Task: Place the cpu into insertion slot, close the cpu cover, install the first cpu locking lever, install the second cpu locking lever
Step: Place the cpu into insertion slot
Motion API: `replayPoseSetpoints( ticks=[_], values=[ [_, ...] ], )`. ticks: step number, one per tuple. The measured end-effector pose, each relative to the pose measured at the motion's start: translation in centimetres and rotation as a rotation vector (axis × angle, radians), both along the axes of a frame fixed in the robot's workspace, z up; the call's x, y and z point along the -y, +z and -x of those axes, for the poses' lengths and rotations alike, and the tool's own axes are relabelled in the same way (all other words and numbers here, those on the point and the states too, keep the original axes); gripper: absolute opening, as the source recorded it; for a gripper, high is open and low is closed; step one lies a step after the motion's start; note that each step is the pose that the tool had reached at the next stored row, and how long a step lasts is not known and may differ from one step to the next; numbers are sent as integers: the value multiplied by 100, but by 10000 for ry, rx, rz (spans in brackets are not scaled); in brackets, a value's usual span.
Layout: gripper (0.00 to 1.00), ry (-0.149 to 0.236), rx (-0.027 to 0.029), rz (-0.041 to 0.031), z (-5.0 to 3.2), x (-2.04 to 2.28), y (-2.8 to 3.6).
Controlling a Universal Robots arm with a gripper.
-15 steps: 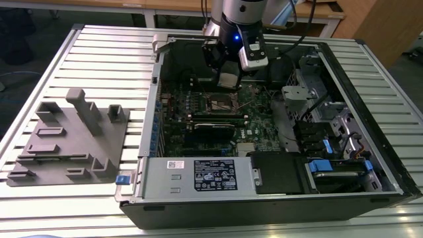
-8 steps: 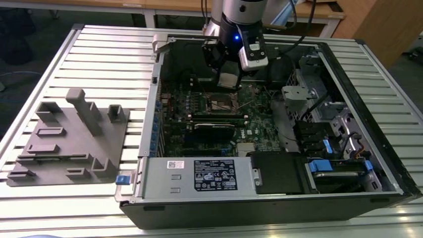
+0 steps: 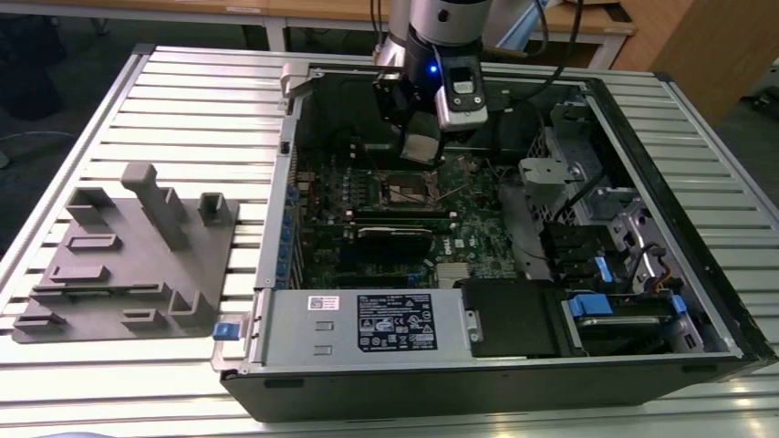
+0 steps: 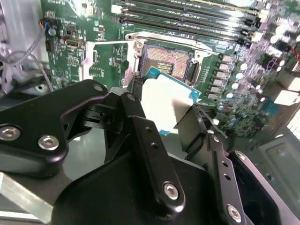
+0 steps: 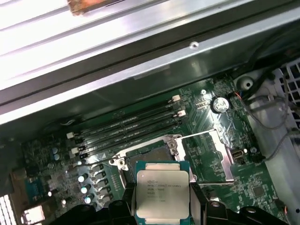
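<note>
My gripper (image 3: 420, 146) hangs inside the open computer case, shut on the cpu (image 4: 166, 105), a flat square chip with a silver top and green edge. In the first wrist view the cpu (image 5: 161, 192) sits between the black fingers, held a little above the board. The insertion slot (image 4: 164, 63) is a dark square socket with a silvery rim on the green motherboard, directly beyond the chip; in the exterior view the insertion slot (image 3: 411, 189) lies just below the gripper. The cpu cover (image 5: 211, 157), a thin metal frame with a window, lies swung open beside the socket.
Memory sticks (image 5: 126, 124) run alongside the socket. A labelled metal box (image 3: 365, 324) fills the case's near end, and drive bays with cables (image 3: 585, 210) line the exterior view's right. A grey fixture (image 3: 134, 255) stands on the slatted table at the exterior view's left.
</note>
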State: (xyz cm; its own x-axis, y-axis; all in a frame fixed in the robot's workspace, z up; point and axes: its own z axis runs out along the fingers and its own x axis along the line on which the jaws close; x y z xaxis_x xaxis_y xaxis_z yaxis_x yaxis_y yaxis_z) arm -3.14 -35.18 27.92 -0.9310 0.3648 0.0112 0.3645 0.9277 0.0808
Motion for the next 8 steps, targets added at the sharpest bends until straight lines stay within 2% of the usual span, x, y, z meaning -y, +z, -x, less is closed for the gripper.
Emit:
replayPoseSetpoints(
  ticks=[8],
  values=[
    [54,-1449,0,1,0,0,-9]
  ],
)
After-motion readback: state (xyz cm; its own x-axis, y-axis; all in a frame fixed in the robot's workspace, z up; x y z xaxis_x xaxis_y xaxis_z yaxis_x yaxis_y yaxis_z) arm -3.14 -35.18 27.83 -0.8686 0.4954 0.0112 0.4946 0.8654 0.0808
